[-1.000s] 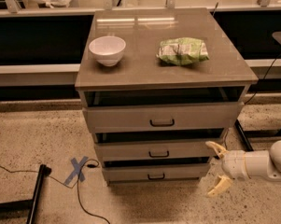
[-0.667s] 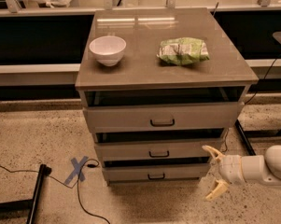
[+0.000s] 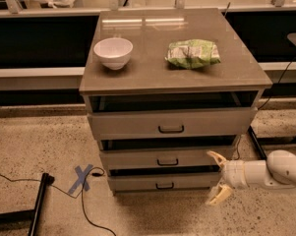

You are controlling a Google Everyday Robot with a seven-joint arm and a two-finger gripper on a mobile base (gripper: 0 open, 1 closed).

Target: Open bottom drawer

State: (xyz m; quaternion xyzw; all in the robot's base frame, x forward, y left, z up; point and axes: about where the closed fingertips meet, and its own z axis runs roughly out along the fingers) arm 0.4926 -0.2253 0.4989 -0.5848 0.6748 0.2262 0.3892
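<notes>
Right, down low and nearest us, the claw [image 3: 217,177] hung at the right of the drawers, its white arm reaching in from that side. Its fingers were spread wide, one tip high and one low, with nothing between them. That upright spread, I judged, suited closing over a level bar. It sat just off the right end of the bottom drawer [image 3: 137,183], well apart from the small dark handle [image 3: 164,185] at the middle of the front, so no grab had been made. That drawer, lowest of three, looked pushed in. Above it the middle drawer [image 3: 137,160] and the top drawer [image 3: 128,124] showed dark gaps over their fronts. Farther back, on the table [image 3: 147,77], a white bowl [image 3: 113,52] and a green bag [image 3: 192,53] lay apart, away from the front edge.
</notes>
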